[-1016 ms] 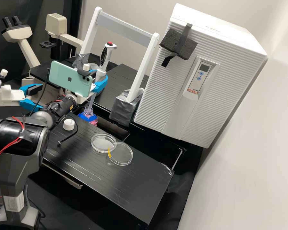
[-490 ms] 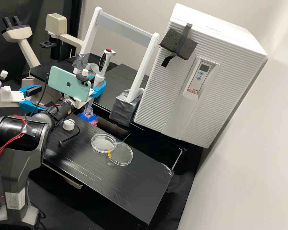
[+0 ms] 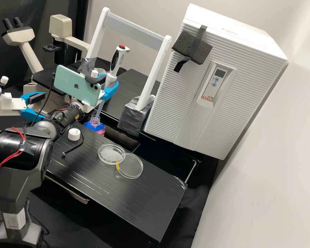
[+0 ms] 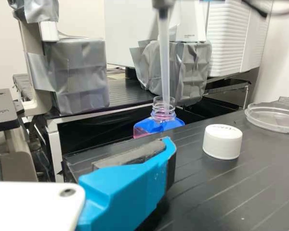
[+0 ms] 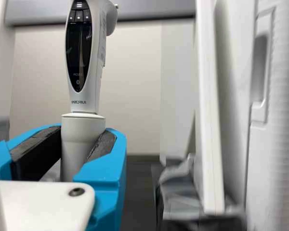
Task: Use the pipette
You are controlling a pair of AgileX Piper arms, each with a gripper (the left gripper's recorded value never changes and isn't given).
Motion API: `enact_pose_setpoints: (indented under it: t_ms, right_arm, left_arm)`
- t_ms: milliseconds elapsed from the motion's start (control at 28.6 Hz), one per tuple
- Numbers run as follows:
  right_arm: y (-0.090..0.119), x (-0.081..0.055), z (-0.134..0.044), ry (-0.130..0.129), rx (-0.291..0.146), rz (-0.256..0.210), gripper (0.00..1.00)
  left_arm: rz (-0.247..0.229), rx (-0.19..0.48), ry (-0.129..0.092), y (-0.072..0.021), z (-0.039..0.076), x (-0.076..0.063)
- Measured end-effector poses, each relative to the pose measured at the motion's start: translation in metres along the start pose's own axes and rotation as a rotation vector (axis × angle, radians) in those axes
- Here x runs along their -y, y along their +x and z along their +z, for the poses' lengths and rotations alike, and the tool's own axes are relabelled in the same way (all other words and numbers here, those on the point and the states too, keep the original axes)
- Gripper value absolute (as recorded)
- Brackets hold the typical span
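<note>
left gripper (image 3: 38,103): fingers apart, empty, low beside the bench | white cap (image 4: 223,141): off | right gripper (image 5: 82,154): clamped on pipette (image 5: 85,62), tip at media bottle (image 4: 159,126) mouth | step: lifting pipette out of bottle | next: lift clear, carry to petri dish (image 3: 110,153)

High camera: fixed, set back, looks forward and down over the whole bench (image 3: 127,199). Left wrist camera: low, just above the benchtop, faces level toward the bottle (image 4: 159,124) and cap (image 4: 223,141), both shared with the high view. Right wrist camera: close behind the pipette (image 5: 84,72), level, facing the wall (image 5: 144,86).
</note>
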Motion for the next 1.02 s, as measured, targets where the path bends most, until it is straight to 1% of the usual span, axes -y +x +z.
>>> enact_pose_setpoints:
  t_ms: [105, 140, 210, 245, 280, 315, 385, 455, 490, 560, 595, 630, 665, 735, 770, 805, 840, 910, 1016]
  right_arm:
    - [0.0, -0.012, -0.007, 0.017, -0.019, 0.033, 0.0]
    - [-0.001, -0.02, -0.009, 0.023, -0.025, 0.048, 0.0]
    - [-0.002, -0.029, -0.011, 0.032, -0.027, 0.063, 0.0]
    - [-0.003, -0.033, -0.011, 0.037, -0.027, 0.071, 0.0]
    - [-0.004, -0.039, -0.012, 0.049, -0.028, 0.075, 0.0]
    - [-0.005, -0.047, -0.012, 0.077, -0.033, 0.076, 0.0]
    - [-0.009, -0.057, -0.011, 0.094, -0.048, 0.074, 0.0]
    - [-0.014, -0.067, -0.008, 0.105, -0.059, 0.079, 0.0]
    - [-0.019, -0.075, -0.005, 0.114, -0.065, 0.086, 0.0]
    - [-0.027, -0.084, 0.0, 0.102, -0.08, 0.093, 0.0]
    - [-0.031, -0.087, 0.003, 0.095, -0.081, 0.098, 0.0]
    - [-0.037, -0.094, 0.006, 0.091, -0.086, 0.112, 0.0]
    - [-0.041, -0.098, 0.009, 0.081, -0.085, 0.12, 0.0]
    - [-0.046, -0.104, 0.015, 0.071, -0.081, 0.133, 0.0]
    - [-0.05, -0.106, 0.018, 0.066, -0.077, 0.14, 0.0]
    - [-0.053, -0.108, 0.021, 0.06, -0.071, 0.141, 0.0]
    - [-0.057, -0.112, 0.026, 0.052, -0.059, 0.141, 0.0]
    - [-0.061, -0.115, 0.032, 0.038, -0.043, 0.144, 0.0]
    - [-0.069, -0.12, 0.04, 0.036, -0.011, 0.146, 0.0]
  left_arm:
    - [0.0, 0.0, 0.0, 0.0, 0.0, 0.0]
    - [-0.002, 0.004, 0.003, 0.0, 0.0, 0.0]
    - [-0.005, 0.02, 0.008, -0.0006, 0.002, 0.001]
    - [-0.008, 0.025, 0.005, -0.0009, 0.002, 0.001]
    - [-0.007, 0.033, -0.005, -0.0012, 0.003, 0.001]
    - [-0.009, 0.044, -0.017, -0.0029, 0.003, 0.002]
    - [-0.011, 0.073, -0.032, -0.0056, 0.005, 0.002]
    - [-0.011, 0.096, -0.046, -0.009, 0.006, 0.0]
    - [-0.005, 0.113, -0.055, -0.0117, 0.007, -0.002]
    - [0.009, 0.139, -0.055, -0.0144, 0.01, -0.004]
    - [0.016, 0.149, -0.06, -0.0155, 0.011, -0.005]
    - [0.02, 0.16, -0.06, -0.0166, 0.012, -0.006]
    - [0.02, 0.169, -0.055, -0.0172, 0.013, -0.007]
    - [0.026, 0.183, -0.05, -0.0178, 0.015, -0.008]
    - [0.024, 0.188, -0.048, -0.0179, 0.016, -0.008]
    - [0.023, 0.198, -0.05, -0.0181, 0.017, -0.008]
    - [0.023, 0.204, -0.056, -0.0181, 0.018, -0.008]
    - [0.021, 0.215, -0.057, -0.0179, 0.021, -0.008]
    - [0.016, 0.231, -0.057, -0.0175, 0.025, -0.007]
